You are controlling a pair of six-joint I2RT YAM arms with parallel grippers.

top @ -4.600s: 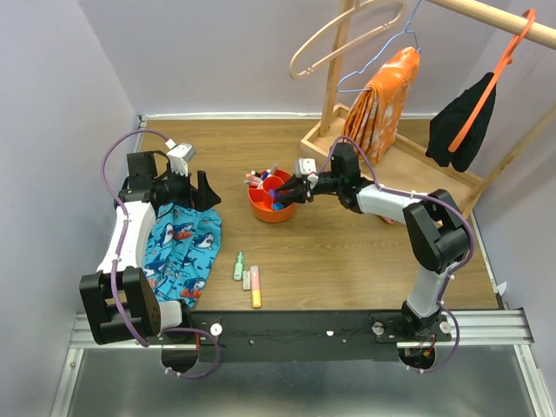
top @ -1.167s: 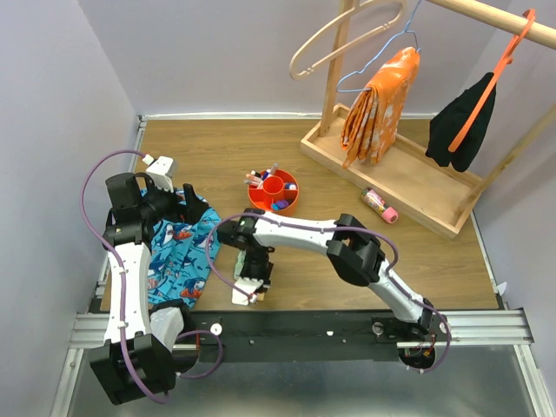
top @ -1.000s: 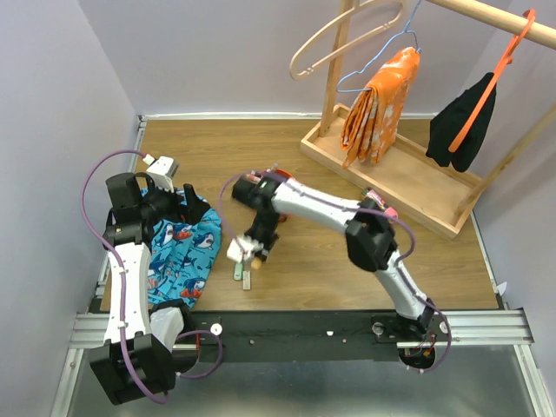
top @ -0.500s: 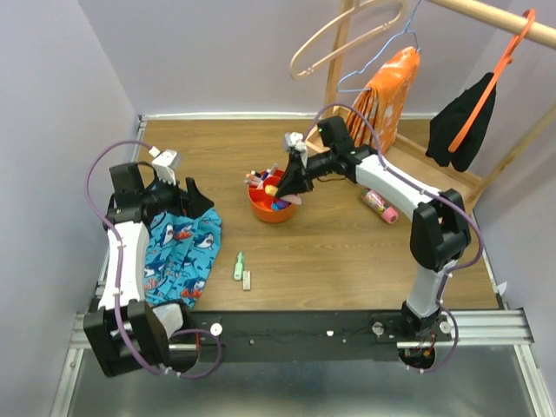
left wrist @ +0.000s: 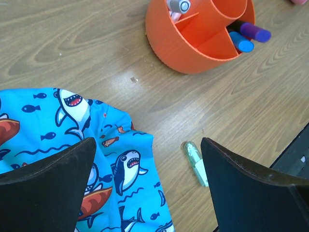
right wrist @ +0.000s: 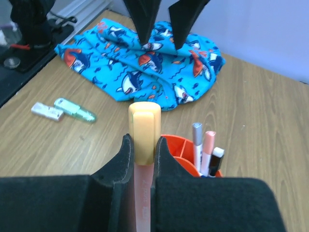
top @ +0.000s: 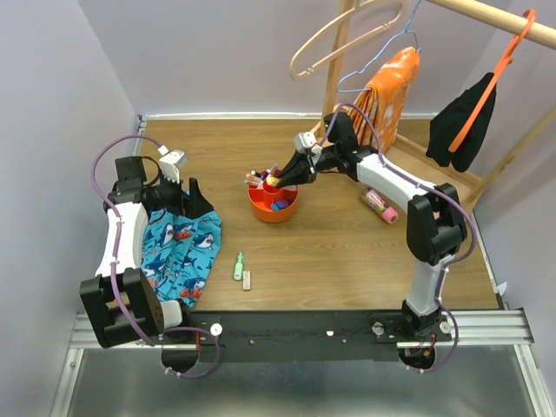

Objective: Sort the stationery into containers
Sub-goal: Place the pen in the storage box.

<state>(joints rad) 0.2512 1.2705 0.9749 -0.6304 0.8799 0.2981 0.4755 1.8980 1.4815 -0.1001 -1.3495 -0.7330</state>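
We're watching the right tool [right wrist: 144, 145] pinching a smooth pink highlighter [right wrist: 144, 126], squared yellow cap leading, its axis running along the fingers above the round orange bowl [top: 271, 212]; the left tool [left wrist: 147, 145] is gaping wide.

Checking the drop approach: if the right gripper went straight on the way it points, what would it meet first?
Probably the left gripper. The right gripper, fingers shut on a yellow-capped highlighter, points almost level towards it; the highlighter would touch first, though depth is unclear.
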